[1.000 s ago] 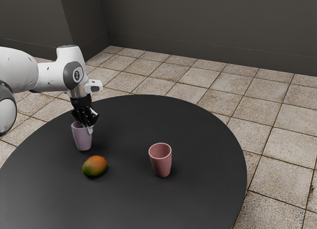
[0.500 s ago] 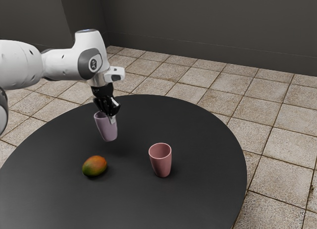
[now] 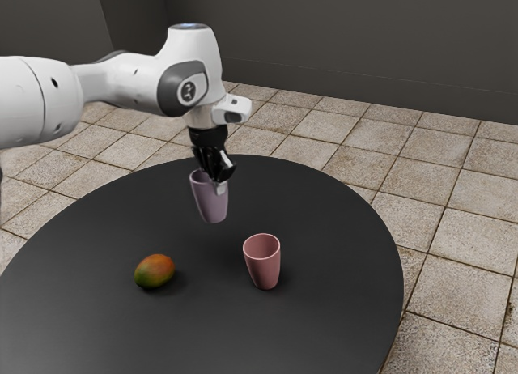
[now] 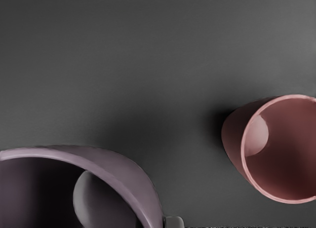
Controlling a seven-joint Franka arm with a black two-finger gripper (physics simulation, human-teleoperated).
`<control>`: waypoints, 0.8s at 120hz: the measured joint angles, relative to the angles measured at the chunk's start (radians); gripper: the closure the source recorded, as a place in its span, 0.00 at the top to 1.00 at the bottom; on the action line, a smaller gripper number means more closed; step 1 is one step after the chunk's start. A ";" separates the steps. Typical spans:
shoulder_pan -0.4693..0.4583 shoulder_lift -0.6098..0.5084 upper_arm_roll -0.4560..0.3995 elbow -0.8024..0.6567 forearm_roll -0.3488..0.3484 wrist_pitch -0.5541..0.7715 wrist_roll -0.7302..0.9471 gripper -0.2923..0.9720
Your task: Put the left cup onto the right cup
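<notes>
A mauve cup [image 3: 210, 199] hangs in the air above the round black table [image 3: 340, 228], tilted slightly, with my gripper [image 3: 215, 178] shut on its rim. In the wrist view this held cup [image 4: 79, 183] looms large just under my hand, its opening facing the camera. A pink cup [image 3: 262, 261] stands upright on the table, below the held cup and toward the exterior view's right. The wrist view shows the pink cup [image 4: 274, 146] from above, a short way off from the held one.
A mango [image 3: 154, 271] lies on the table toward the exterior view's left of the pink cup. The table edge curves away on the exterior view's right, with a tiled floor [image 3: 453, 172] beyond it.
My gripper has lifted the mauve cup off the table and carried it toward the exterior view's right, closer to the pink cup. The pink cup and mango stayed put.
</notes>
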 joint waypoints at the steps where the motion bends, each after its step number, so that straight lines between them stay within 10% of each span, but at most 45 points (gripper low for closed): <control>1: -0.003 -0.002 0.000 0.000 0.003 -0.002 -0.002 0.15; 96: -0.089 -0.032 -0.198 0.040 0.213 -0.062 -0.218 0.15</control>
